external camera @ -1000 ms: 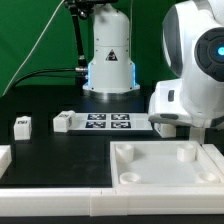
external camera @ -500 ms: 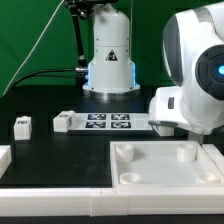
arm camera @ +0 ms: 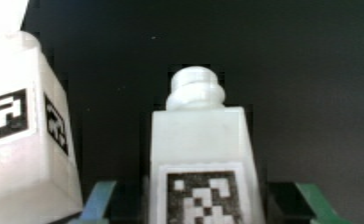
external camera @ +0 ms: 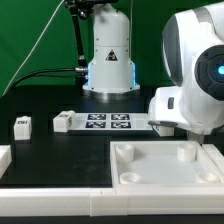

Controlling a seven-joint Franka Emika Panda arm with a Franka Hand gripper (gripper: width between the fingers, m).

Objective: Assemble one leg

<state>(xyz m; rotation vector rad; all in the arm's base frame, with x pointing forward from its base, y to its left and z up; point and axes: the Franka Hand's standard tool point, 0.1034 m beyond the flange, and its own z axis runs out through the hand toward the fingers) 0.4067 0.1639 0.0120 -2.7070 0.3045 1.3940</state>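
Now | claw pinching 1 leg across its flat sides, at tagged end | likely light, stiff, slick plastic | grip block body, never narrow peg

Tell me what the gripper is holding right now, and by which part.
The gripper appears to hold the leg, its fingers on either side of the tagged end; the rounded peg end is free.

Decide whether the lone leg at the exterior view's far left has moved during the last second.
No. The leg keeps the same gap from the marker board in all three exterior pictures.
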